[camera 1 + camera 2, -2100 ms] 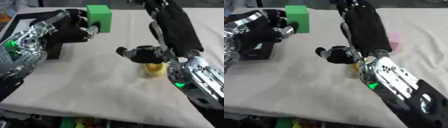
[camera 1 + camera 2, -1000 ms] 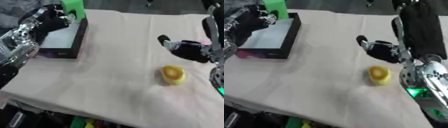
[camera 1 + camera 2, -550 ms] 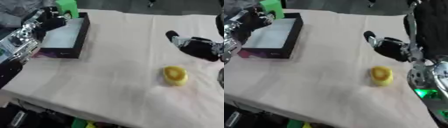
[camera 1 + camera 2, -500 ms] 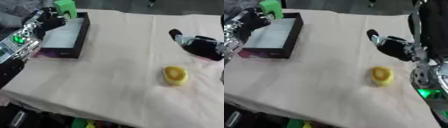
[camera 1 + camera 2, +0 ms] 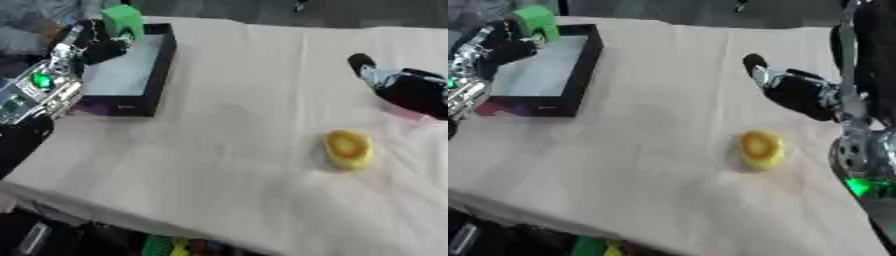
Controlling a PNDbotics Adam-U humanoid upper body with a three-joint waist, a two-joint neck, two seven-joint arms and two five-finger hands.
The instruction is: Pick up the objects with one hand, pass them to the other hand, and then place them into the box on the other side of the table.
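A green block [image 5: 122, 22] is up at the far left corner of the black box [image 5: 154, 75], over its pale inside. My left hand [image 5: 94, 46] comes in from the left with its dark fingers curled against the block. A yellow round object [image 5: 348, 149] lies on the beige cloth at the right centre. My right hand [image 5: 796, 93] hovers beyond and to the right of it, apart from it, holding nothing, with one finger stretched toward the upper left.
The cloth-covered table [image 5: 236, 115] spreads between the box and the yellow object. A pink thing [image 5: 404, 112] shows under my right hand. Below the table's front edge are dark clutter and green and yellow bits [image 5: 171, 247].
The camera has shifted. My left hand has carried the green block leftward to the box's far corner. My right hand has drawn back to the right, away from the yellow object.
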